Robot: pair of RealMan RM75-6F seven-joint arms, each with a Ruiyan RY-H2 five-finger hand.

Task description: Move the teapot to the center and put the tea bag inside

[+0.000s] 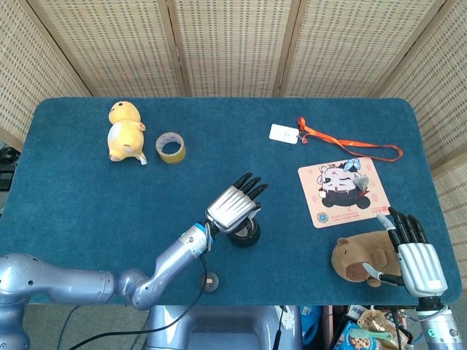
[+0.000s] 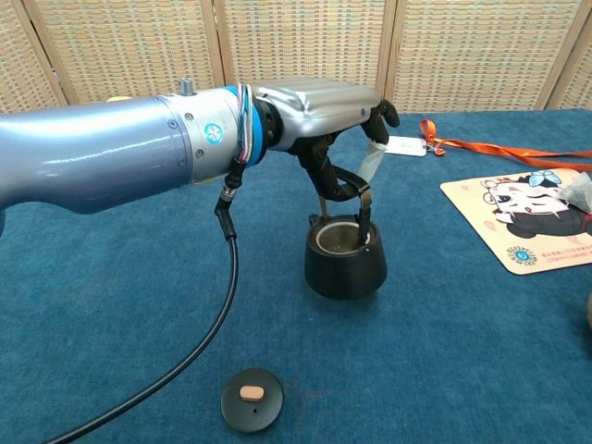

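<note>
Black teapot (image 2: pixel 345 264) hung by its handle from your left hand (image 1: pixel 233 207), knuckles up, near the table's (image 1: pixel 73 189) front edge; your right hand (image 1: pixel 419 261) lay open, empty.

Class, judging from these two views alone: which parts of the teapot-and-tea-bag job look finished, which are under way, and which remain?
Done: the teapot has been brought near the table's middle, its lid off in front. Under way: the left hand lowers the teapot by its handle from above. Left: letting go and putting in the tea bag, apparently lying on the cartoon mat. The right hand rests open beside the brown plush.
</note>
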